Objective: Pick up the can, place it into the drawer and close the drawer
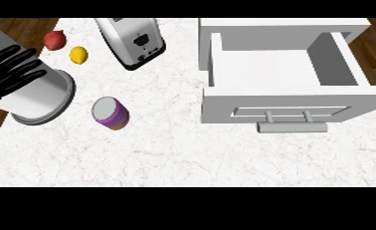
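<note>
White marbled bench [183, 154] carries everything. At the view's left edge the left hand [18, 72] rests with fingers [22, 59] curled. Just right of them and lower stands the purple can [110, 113], untouched; far right, the drawer [283, 107] gapes open.

White marbled counter [169, 149], faintly veined. Toward left, purple can [111, 113] with grey lid, standing upright. Behind it, yellow lemon [78, 55] and red apple [54, 39], near each other at far left edge. Chrome toaster [132, 42] at back, set at an angle, right of fruit. On right, white drawer unit [283, 69] resting on counter, drawer pulled open, handle facing forward. Can well apart from drawer unit.
</note>
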